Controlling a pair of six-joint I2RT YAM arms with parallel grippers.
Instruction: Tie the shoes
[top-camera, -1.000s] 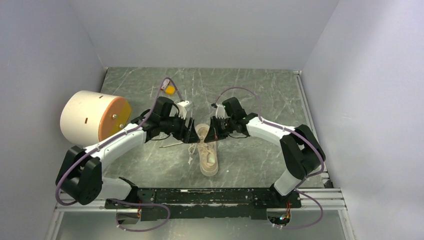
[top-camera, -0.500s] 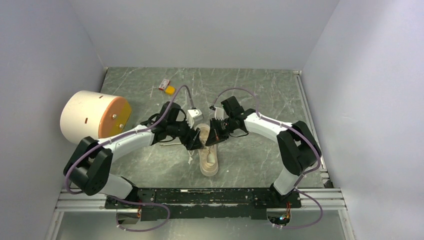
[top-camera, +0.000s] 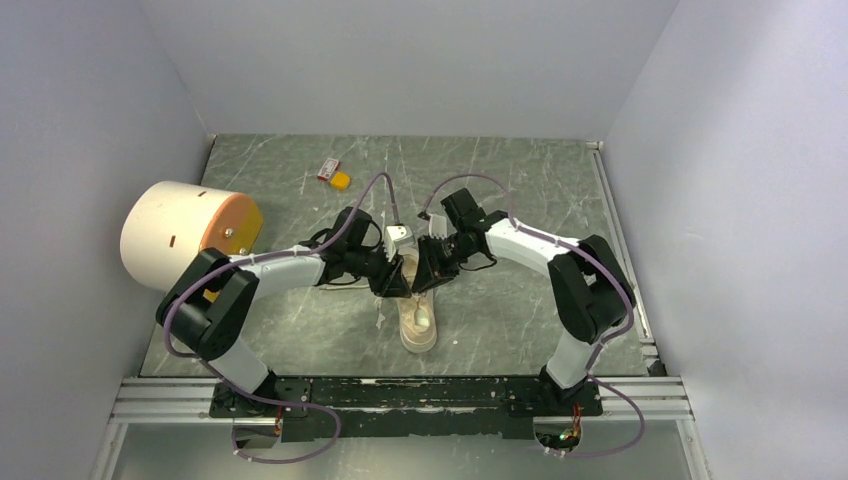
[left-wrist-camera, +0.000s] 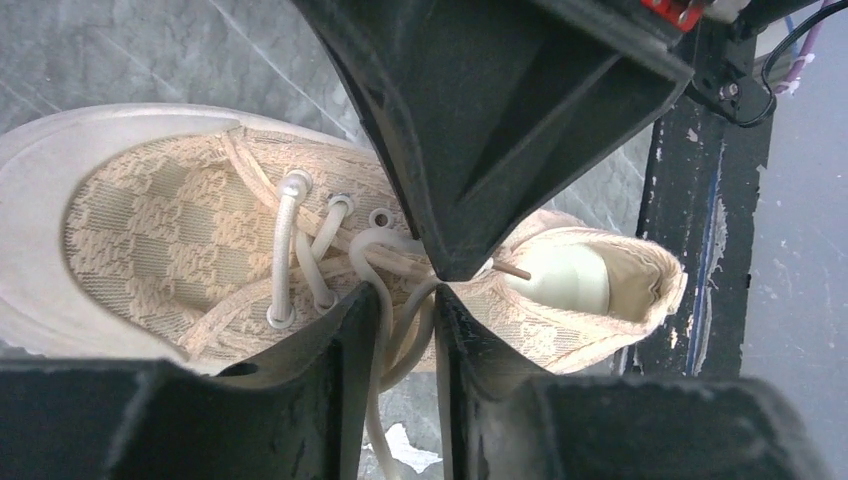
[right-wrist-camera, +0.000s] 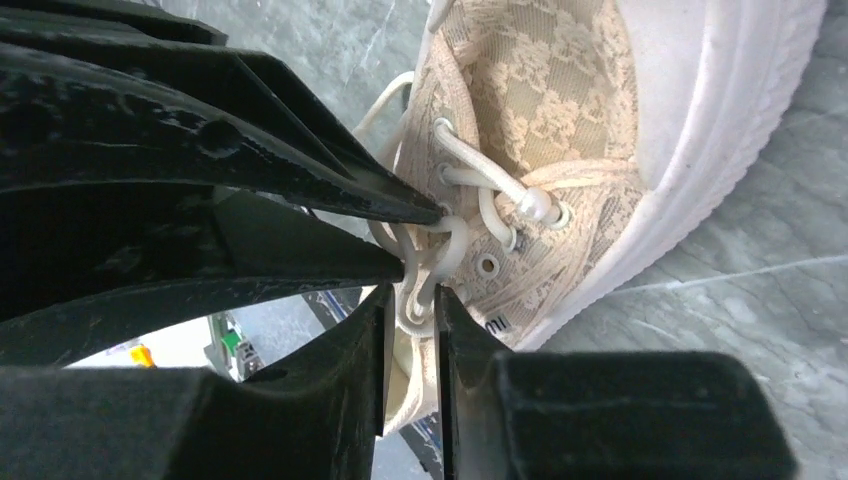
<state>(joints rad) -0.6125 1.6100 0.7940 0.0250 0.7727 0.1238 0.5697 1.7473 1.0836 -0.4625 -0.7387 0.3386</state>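
Laces (left-wrist-camera: 288, 245) of the sneaker (top-camera: 420, 322), central on the table (top-camera: 520, 190), now sit under both arms, which have drawn together. The left gripper (left-wrist-camera: 408, 300) is nearly closed, about to pinch two strands. The right gripper (right-wrist-camera: 412, 300) stands barely parted around a loop, grip unclear. Knotting seems underway; next, one strand must pull through cleanly.
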